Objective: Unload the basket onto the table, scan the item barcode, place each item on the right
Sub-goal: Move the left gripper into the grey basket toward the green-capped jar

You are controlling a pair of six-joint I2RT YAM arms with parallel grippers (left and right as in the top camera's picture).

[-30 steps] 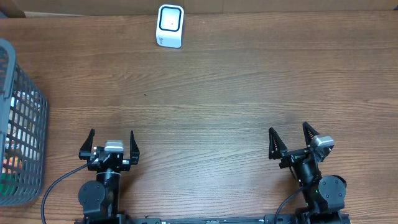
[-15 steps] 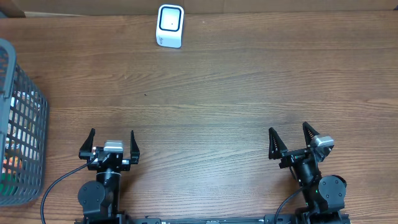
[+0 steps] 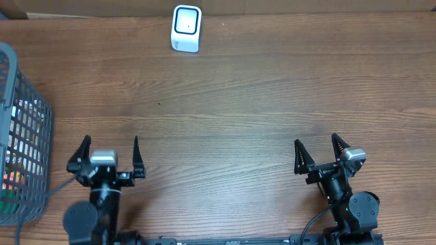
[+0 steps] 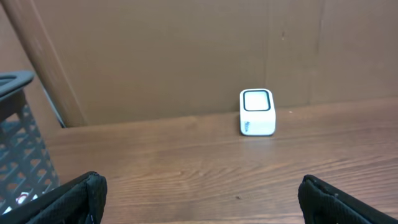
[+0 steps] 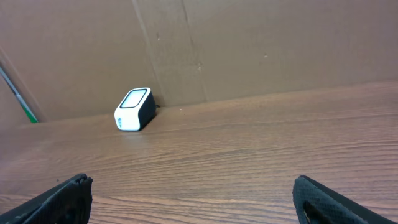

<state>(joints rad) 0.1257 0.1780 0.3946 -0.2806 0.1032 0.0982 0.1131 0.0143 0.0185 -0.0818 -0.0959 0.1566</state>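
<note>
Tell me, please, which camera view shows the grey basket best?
The overhead view. It shows the grey basket, its mesh wall and some items inside, though the picture's left edge cuts it off. The left wrist view shows only a corner of it. The right wrist view does not show it.

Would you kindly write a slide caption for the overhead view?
Left arm and right arm, jaws open, face a white scanner; grey basket at left.

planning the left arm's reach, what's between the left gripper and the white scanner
Only bare wooden table between left gripper and scanner, shown in the overhead view.
</note>
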